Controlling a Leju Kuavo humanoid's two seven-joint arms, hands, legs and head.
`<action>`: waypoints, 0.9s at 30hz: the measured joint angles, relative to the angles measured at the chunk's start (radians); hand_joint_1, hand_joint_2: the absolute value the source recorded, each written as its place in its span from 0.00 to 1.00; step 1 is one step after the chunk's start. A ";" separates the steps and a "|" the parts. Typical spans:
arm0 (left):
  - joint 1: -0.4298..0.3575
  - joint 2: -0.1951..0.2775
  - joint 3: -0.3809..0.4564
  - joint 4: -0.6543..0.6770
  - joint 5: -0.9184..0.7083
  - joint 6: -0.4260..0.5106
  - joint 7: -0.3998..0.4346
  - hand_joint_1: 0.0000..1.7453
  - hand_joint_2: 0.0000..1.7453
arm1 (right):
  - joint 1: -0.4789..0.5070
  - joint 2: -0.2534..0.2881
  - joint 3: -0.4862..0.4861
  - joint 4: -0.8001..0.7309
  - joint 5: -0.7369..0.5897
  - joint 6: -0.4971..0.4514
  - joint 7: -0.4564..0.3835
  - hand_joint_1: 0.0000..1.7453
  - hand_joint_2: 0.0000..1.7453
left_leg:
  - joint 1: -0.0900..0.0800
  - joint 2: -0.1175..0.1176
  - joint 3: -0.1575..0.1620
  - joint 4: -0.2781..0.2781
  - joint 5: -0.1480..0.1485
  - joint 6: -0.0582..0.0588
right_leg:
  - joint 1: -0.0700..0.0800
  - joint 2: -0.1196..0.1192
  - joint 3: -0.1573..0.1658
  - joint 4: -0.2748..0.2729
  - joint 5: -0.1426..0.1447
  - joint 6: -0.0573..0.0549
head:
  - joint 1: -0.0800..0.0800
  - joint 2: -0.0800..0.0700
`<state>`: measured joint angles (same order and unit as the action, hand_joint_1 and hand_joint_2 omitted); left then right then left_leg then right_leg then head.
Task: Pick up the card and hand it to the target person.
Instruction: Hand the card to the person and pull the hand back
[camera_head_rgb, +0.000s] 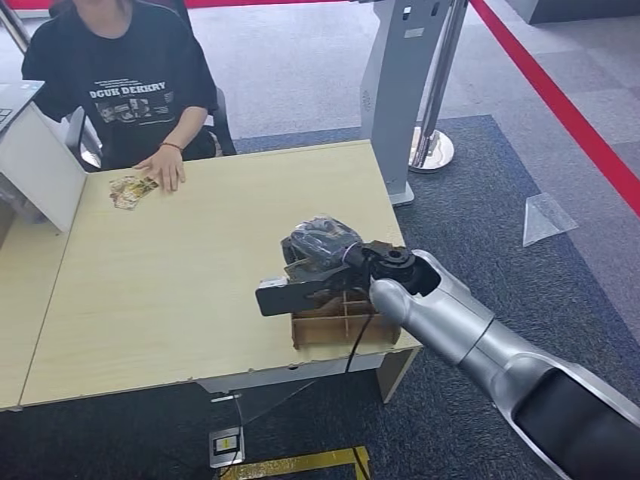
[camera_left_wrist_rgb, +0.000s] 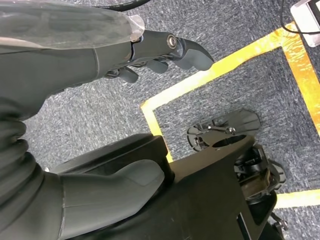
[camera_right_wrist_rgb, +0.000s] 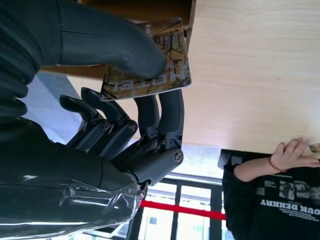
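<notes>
My right hand (camera_head_rgb: 323, 250) hovers over a compartmented wooden box (camera_head_rgb: 343, 322) at the table's near right corner. It holds a card (camera_head_rgb: 287, 296) flat, jutting toward the left. In the right wrist view the thumb presses this brown and gold printed card (camera_right_wrist_rgb: 166, 70) against the fingers (camera_right_wrist_rgb: 170, 115) beneath it, by the box's edge. The target person (camera_head_rgb: 124, 85), in a black T-shirt, sits at the far left of the table with a hand (camera_head_rgb: 164, 165) resting beside other cards (camera_head_rgb: 130, 190). My left hand (camera_left_wrist_rgb: 75, 65) hangs over the floor, fingers apart, holding nothing.
A light wooden table (camera_head_rgb: 204, 270) spans the space between me and the person. A white folded board (camera_head_rgb: 38, 165) stands at its far left. A grey kiosk (camera_head_rgb: 396, 90) and a stanchion base (camera_head_rgb: 432, 150) stand beyond the right edge. Yellow tape (camera_left_wrist_rgb: 211, 75) marks the carpet.
</notes>
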<state>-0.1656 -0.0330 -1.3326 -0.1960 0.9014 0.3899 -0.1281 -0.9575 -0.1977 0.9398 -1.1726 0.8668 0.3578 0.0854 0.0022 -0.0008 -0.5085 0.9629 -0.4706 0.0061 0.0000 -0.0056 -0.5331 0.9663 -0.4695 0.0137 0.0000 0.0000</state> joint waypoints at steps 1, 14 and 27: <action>0.000 0.000 -0.001 0.000 0.000 -0.001 0.000 0.00 1.00 | -0.016 0.002 0.002 -0.005 -0.014 0.017 0.008 1.00 1.00 | 0.000 0.000 0.000 0.000 0.000 0.000 | 0.000 0.000 0.000 0.000 0.000 0.000 | 0.000 0.000; -0.011 0.002 -0.014 0.002 -0.007 -0.002 0.004 0.00 1.00 | -0.175 0.122 -0.012 0.073 -0.123 -0.134 0.051 1.00 1.00 | 0.000 0.001 0.001 -0.002 0.000 0.000 | 0.000 0.001 0.002 -0.001 0.000 0.000 | 0.000 0.000; 0.005 0.002 -0.014 0.003 0.000 0.024 0.009 0.00 1.00 | -0.130 0.318 -0.083 0.382 0.031 -0.609 0.101 1.00 1.00 | 0.001 0.002 0.004 -0.004 0.001 0.000 | 0.001 0.002 0.004 -0.003 0.001 0.000 | 0.000 0.000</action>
<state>-0.1602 -0.0313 -1.3465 -0.1933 0.9016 0.4140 -0.1194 -1.0879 0.1208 0.8566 -0.7901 0.8977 -0.2512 0.1868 0.0031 0.0011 -0.5045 0.9590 -0.4699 0.0056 0.0008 -0.0036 -0.5290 0.9630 -0.4685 0.0132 0.0000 0.0000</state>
